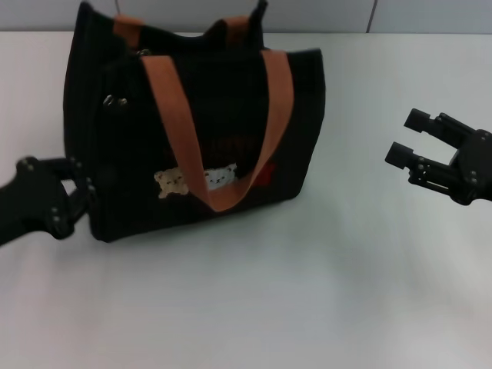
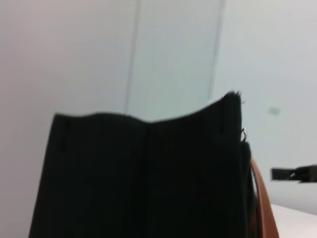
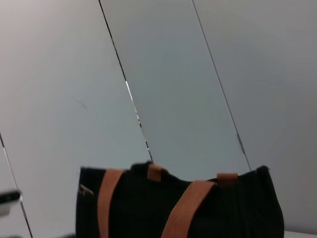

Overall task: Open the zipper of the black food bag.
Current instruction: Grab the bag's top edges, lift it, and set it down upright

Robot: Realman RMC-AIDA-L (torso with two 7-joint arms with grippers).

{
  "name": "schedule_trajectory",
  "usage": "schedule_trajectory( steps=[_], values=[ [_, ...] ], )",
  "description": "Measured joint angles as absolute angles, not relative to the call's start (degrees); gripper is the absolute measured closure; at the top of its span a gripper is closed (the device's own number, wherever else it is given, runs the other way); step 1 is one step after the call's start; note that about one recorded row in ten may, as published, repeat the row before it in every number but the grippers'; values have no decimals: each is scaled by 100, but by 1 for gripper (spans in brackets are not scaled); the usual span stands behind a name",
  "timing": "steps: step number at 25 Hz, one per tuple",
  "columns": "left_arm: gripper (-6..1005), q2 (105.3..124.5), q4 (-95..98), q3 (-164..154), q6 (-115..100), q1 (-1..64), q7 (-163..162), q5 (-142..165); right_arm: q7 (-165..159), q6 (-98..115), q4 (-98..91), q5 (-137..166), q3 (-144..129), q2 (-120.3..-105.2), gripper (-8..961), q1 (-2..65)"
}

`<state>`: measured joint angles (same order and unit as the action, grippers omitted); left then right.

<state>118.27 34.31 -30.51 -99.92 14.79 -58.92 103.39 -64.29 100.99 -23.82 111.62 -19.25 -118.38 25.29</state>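
Low at the left edge of the head view: left hand [image 1: 77, 201], pressed against the lower side panel of the black food bag [image 1: 192, 123]; pinched on the cloth, with the tips lost against the dark fabric. Likely meant as a brace. Risk here: too light a hold, and the whole bag sliding or tipping across the white desk [image 1: 307, 307] once the pull gets tugged.

Centre: bag upright on the desk, toward the left and far side, bear patches [image 1: 196, 181] facing forward, one orange-brown strap handle [image 1: 223, 131] drooping over the front. Along the top edge, the zipper [image 1: 144, 52], with only a small glint of metal near the left corner, probably the pull, though too small to confirm. Apparently shut, so task barely begun. Risks here: mistaking the round side snap [image 1: 115, 101] for the pull; snagging the rear handle hanging down behind the bag; soft fabric buckling under a push instead of letting the slider travel.

Right: right hand [image 1: 411, 142], spread wide, hovering well apart from the bag and empty. Long reach ahead to the pull at the far corner; a small target, easily missed or pinched together with cloth, jamming the teeth. Pulling upward rather than along the zipper line likely just to lift the bag.
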Motion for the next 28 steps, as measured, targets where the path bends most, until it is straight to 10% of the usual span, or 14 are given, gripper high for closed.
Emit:
schedule_trajectory(
  steps=[28],
  values=[
    [917,11891,8279,-5427,-10409,1975,-8222,10144,-7938,9272,-1529,10703,-1575,-11890,109,2622]
  ],
)
